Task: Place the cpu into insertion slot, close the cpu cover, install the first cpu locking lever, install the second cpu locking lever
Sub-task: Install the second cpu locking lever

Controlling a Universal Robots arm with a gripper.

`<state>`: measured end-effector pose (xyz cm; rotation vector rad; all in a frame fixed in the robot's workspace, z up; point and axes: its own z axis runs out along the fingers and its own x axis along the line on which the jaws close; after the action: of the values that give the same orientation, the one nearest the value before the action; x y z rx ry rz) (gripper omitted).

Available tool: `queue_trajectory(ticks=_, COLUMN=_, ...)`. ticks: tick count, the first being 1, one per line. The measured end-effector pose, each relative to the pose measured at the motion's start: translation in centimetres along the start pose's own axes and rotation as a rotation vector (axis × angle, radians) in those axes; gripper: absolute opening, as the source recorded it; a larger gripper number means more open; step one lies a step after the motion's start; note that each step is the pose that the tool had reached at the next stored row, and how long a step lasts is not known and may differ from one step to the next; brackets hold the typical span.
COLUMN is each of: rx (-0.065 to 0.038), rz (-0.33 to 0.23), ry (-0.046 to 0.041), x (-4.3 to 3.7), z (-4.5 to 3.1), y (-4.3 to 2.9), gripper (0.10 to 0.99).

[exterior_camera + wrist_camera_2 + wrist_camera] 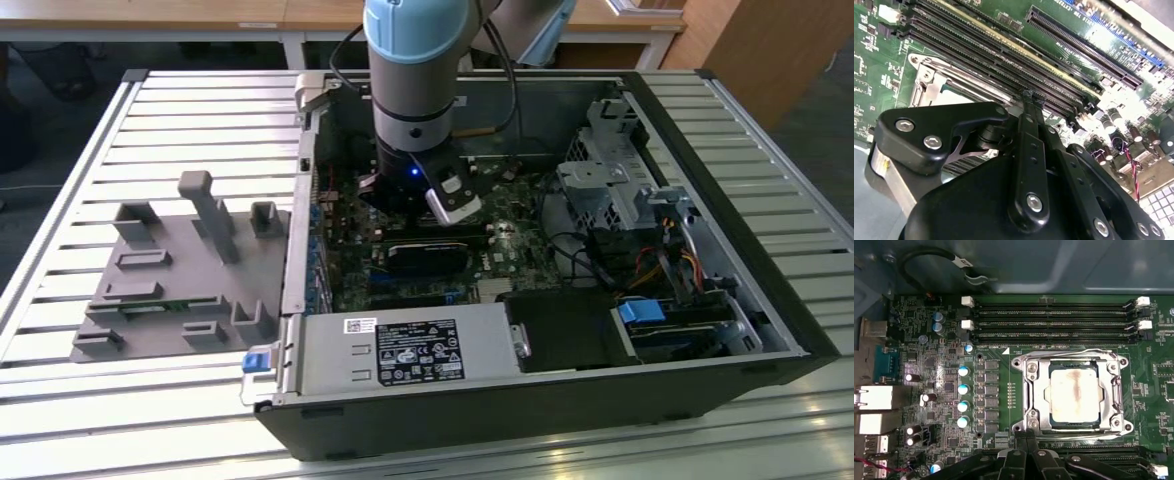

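Here the arm (416,80) is reaching straight down into the open computer case (694,330), with the gripper (1025,442) hanging just above the green motherboard (994,405), its thin fingers (1030,107) pressed together on nothing, tips right at the socket's edge. The cpu (1074,396) is lying flat and face-up in the insertion slot (1030,405), square to the memory slots (1054,320). The cpu cover (1114,405) is lying down around it, framing the chip.

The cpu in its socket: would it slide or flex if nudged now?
Probably neither. The cpu lies flat under the cpu cover, whose frame rims it, so sliding seems unlikely. Its metal face looks rigid, though likely fragile underneath.
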<state>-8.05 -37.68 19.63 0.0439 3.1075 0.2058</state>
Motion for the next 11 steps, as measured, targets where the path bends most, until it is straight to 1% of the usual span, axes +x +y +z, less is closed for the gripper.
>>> queue_trajectory(ticks=5, rx=-0.001, rz=0.000, ry=-0.0002, x=0.30, z=0.15, y=0.26, gripper=0.106)
queue_trajectory(ticks=11, rx=0.001, rz=0.000, ry=0.0001, x=0.35, z=0.27, y=0.25, gripper=0.106)
